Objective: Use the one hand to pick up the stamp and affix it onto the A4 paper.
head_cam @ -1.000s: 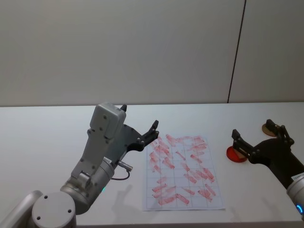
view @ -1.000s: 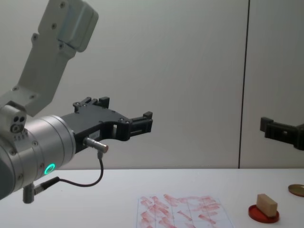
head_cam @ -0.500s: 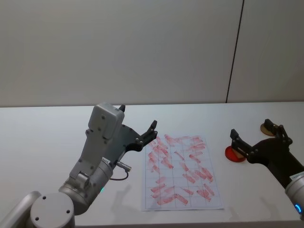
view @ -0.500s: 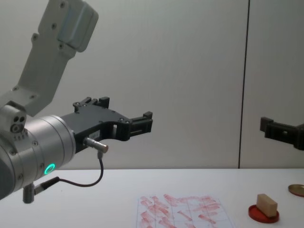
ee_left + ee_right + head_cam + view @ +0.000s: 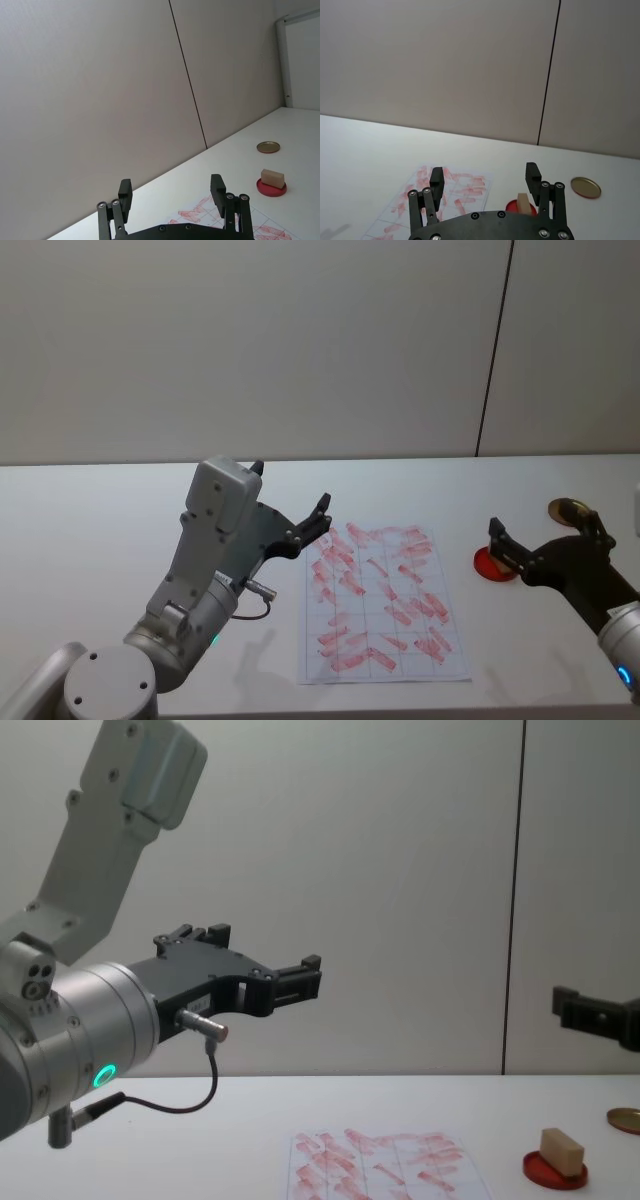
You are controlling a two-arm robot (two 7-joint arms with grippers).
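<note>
Right of the A4 paper [image 5: 385,605], the stamp [image 5: 561,1152] sits on a red ink pad [image 5: 555,1173], so the right end effector [image 5: 543,530], released and poised over it, should lower centred, straddling the block squarely before clenching; the left end effector [image 5: 171,186] idles released across the paper.

Plain grey wall [image 5: 250,340], dark seam [image 5: 493,350], white table [image 5: 90,530]

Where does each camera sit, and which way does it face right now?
Head: on the head, looking down at the A4 paper; left pincer and right pincer show.
Chest: lower, looking across the table; the left pincer looms large.
Left wrist: behind its open pincer, facing the stamp.
Right wrist: behind its open pincer, the stamp just ahead.
Both wrist views share stamp and A4 paper.
</note>
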